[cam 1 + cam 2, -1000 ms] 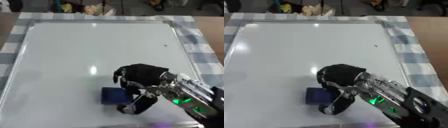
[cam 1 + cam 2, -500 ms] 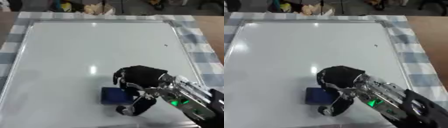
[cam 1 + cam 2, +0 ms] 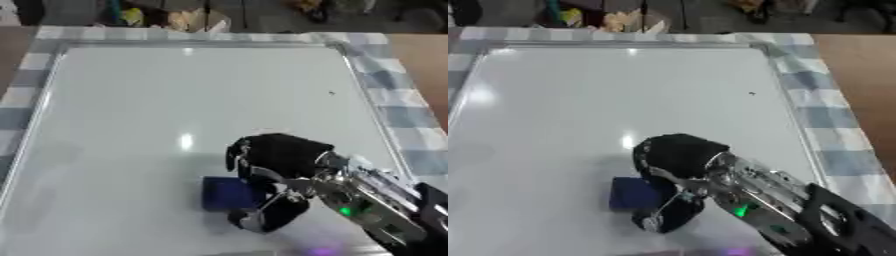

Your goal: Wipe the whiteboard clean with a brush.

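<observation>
A blue-and-white checked cloth (image 3: 407, 117) is covering the table, and the whiteboard (image 3: 175, 100) is lying flat on it, filling most of your view; wood tabletop (image 3: 859, 75) is showing to the right of the cloth, and some cluttered items are sitting blurred beyond the far edge.

Going from the left: the left part of the board is reading as plain white, with a glare spot (image 3: 185, 141) shining near the middle. Just right of that and nearer to you, the blue brush (image 3: 229, 193) is lying on the board — a dark blue block, close to the near edge and a little left of centre.

Your right hand (image 3: 278, 165) is coming in from the near right corner and is sitting over the brush's right end. The fingers are curling down over the far side of the block and the thumb (image 3: 262, 217) is hooking round its near side, so you are grasping the brush between them. A green light is glowing on the forearm behind the wrist.

Further right and far up the board, a small dark mark (image 3: 331, 92) is showing — near the right frame.

Your left hand is not appearing in either view.
</observation>
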Robot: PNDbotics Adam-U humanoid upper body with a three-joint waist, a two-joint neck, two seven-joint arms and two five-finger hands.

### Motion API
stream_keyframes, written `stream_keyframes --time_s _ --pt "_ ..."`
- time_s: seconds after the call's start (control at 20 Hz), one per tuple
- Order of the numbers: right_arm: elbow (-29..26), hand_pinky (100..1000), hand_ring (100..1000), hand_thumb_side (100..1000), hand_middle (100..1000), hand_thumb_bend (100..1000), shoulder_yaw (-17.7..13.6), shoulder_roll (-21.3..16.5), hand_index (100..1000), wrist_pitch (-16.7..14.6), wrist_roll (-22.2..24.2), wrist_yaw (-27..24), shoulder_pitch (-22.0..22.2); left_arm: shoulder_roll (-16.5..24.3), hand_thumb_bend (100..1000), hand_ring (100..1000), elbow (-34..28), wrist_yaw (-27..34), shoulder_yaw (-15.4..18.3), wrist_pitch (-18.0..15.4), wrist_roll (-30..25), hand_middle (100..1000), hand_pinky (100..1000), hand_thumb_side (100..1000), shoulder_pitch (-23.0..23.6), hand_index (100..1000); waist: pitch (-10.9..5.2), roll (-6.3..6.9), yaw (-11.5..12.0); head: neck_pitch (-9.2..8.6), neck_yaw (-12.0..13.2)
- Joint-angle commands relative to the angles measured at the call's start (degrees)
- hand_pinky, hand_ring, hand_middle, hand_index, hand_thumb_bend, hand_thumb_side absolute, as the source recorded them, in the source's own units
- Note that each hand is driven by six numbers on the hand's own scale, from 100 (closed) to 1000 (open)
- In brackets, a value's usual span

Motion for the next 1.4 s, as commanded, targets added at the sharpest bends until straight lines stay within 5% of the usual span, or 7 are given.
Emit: stream_keyframes --time_s 0.05,1.4 --pt "-0.2 694 871 407 693 330 -0.6 -0.2 105 -0.1 -0.5 0.8 -0.2 0.5 141 585 -1.0 0.1 -0.1 0.1 -0.1 554 435 983 -0.4 737 -0.85 0.24 0.1 -0.52 -0.2" --pt "3.9 675 860 341 667 318 0.3 1.3 101 -1.4 -2.7 1.5 0.2 0.2 139 584 -1.0 0.2 -0.2 0.5 -0.7 552 424 983 -0.4 734 -0.45 0.14 0.4 -0.80 -0.2"
